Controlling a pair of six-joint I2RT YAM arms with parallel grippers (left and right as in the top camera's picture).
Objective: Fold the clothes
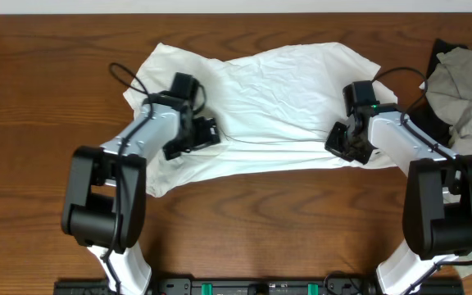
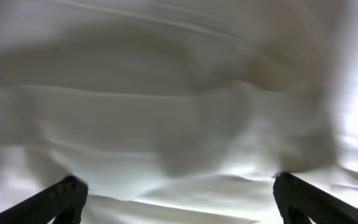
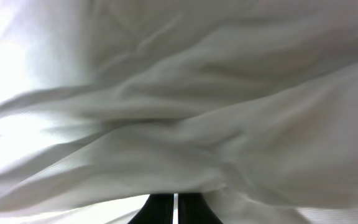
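The brown wooden table (image 1: 39,123) carries the white T-shirt (image 1: 269,90), which lies spread and wrinkled across the far middle of it, plain side up, with both arms reaching onto it from the near edge. A heap of grey-beige cloth (image 1: 465,82) sits at the table's far right, just beside the shirt's right end.

The left arm (image 1: 138,135) leans over the shirt's left part. The left gripper (image 2: 182,202) is just above the fabric, and its black fingers (image 2: 67,196) are spread wide. In the left wrist view the cloth fills the whole gap between them, and nothing is caught.

The right arm (image 1: 400,135) reaches the shirt's near right edge. The right gripper (image 3: 174,208) has its dark fingers (image 3: 160,208) pressed together. A fold of the shirt bunches right at their tips and fans out beyond them, but I cannot tell whether a layer is nipped between them.
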